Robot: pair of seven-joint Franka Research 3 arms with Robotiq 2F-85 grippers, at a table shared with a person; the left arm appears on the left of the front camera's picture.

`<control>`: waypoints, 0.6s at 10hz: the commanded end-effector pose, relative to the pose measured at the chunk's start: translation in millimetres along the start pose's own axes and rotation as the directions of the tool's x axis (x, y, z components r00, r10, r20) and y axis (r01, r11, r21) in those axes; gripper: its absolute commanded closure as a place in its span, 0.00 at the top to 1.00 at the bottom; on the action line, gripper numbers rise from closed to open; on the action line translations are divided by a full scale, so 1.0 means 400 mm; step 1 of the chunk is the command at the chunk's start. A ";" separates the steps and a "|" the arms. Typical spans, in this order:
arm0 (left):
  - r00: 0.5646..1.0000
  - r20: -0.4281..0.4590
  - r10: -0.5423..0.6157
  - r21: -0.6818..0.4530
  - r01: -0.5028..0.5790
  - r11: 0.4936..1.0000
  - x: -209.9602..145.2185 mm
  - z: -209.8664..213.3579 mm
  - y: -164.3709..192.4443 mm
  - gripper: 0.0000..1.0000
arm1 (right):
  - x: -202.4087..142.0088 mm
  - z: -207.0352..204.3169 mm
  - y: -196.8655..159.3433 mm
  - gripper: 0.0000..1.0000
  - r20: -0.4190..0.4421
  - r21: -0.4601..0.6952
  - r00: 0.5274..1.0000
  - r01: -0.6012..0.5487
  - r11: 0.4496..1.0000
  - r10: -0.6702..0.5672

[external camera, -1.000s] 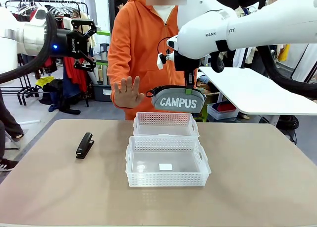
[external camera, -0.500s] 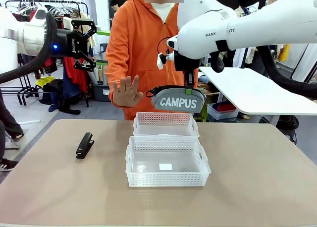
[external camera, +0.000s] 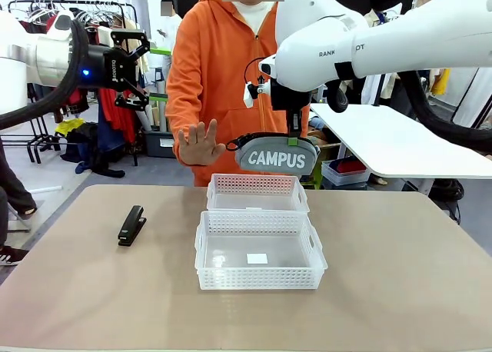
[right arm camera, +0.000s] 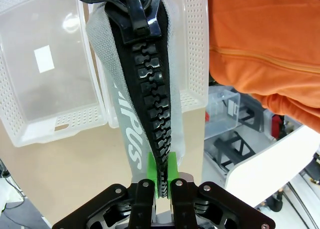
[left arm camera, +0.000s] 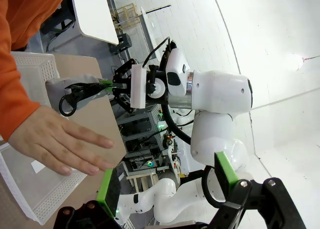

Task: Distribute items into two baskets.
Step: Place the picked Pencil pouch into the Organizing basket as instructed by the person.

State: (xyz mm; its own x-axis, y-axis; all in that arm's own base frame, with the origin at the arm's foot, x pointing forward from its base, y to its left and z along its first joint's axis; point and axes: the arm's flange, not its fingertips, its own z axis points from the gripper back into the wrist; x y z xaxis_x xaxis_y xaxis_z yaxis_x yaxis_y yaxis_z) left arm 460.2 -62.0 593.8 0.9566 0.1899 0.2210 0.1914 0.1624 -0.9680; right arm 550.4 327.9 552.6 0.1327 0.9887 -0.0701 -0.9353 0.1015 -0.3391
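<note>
The grey "CAMPUS" pouch (external camera: 278, 159) hangs above the far, smaller basket (external camera: 257, 184), and my right gripper (external camera: 292, 140) is shut on its top edge. In the right wrist view the green pads (right arm camera: 157, 175) pinch the pouch (right arm camera: 131, 139) by its black zipper, over the smaller basket (right arm camera: 196, 39) and beside the larger basket (right arm camera: 55, 121). The larger basket (external camera: 261, 279) stands nearer me with nothing in it. The black stapler (external camera: 131, 225) lies on the table at left. My left gripper (external camera: 132, 68) is raised at the far left, open with nothing in it (left arm camera: 167, 179).
A person in an orange hoodie stands at the far side and holds an open hand (external camera: 198, 143) up just left of the pouch; the same hand (left arm camera: 60, 144) is close in the left wrist view. A white table (external camera: 400, 141) stands behind at right.
The person's raised hand has shifted slightly to the right. Both arms and the pouch have stayed where they were.
</note>
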 end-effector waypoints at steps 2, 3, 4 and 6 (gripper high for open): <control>1.000 0.002 -0.004 0.000 0.004 1.000 -0.001 0.002 -0.004 1.00 | 0.000 0.008 -0.002 0.00 0.007 -0.009 1.000 0.000 1.000 0.000; 1.000 0.002 -0.004 0.000 0.004 1.000 -0.001 0.002 -0.004 1.00 | 0.000 0.008 -0.002 0.00 0.007 -0.009 1.000 0.000 1.000 0.000; 1.000 0.002 -0.004 0.000 0.004 1.000 -0.001 0.002 -0.004 1.00 | 0.000 0.008 -0.002 0.00 0.007 -0.009 1.000 0.000 1.000 0.000; 1.000 0.002 -0.004 0.000 0.004 1.000 -0.001 0.002 -0.004 1.00 | 0.000 0.008 -0.002 0.00 0.007 -0.009 1.000 0.000 1.000 0.000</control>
State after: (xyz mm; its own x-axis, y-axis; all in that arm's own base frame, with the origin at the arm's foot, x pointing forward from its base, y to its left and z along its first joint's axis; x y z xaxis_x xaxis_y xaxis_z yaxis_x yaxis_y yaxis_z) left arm 460.2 -62.0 593.8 0.9566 0.1899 0.2210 0.1914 0.1624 -0.9680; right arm 550.4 327.9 552.6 0.1327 0.9887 -0.0701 -0.9353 0.1015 -0.3391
